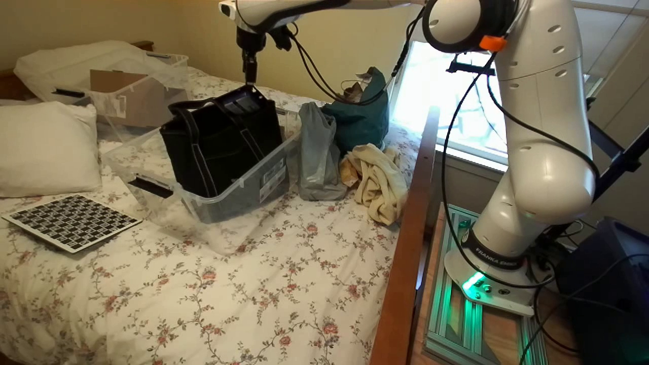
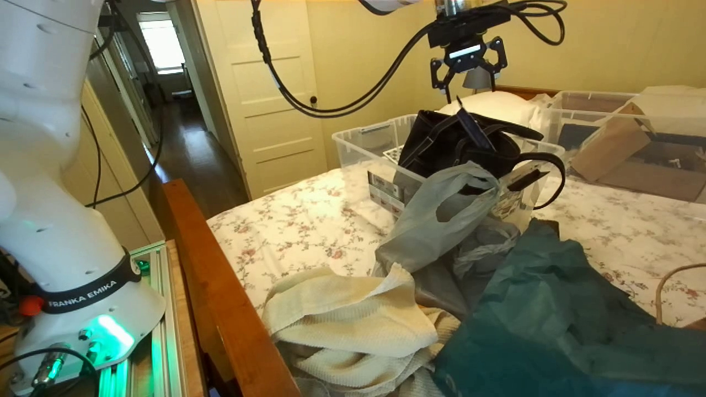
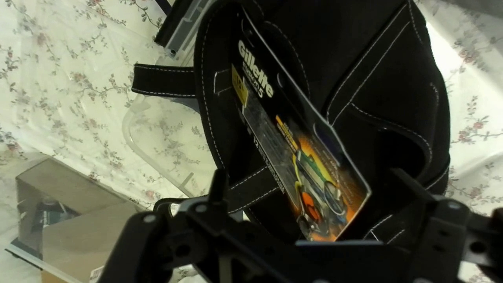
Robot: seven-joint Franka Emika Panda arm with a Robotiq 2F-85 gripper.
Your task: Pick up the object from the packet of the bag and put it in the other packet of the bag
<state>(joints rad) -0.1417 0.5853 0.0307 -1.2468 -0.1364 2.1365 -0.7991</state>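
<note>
A checkered board [image 1: 71, 221] lies left of the black tote [image 1: 223, 152] in an exterior view; at the tote's right end a Gillette Fusion5 pack [image 3: 292, 127] leans, partly tucked into it, which pocket I cannot tell, with the gripper [image 2: 470, 95] above, jaws wide apart, pinching nothing. The pack should be light, stiff and slick, its card apt to crease: best gripped across its thickness near the raised edge

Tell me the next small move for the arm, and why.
Probably ease the black two-fingered pincer slightly lower before closing: its jaws stand open, apart to either side of the flat dark rectangular Gillette package in the wrist view, while both exterior views suggest its tips only just reach the package's end rising from the black soft fabric bag.
</note>
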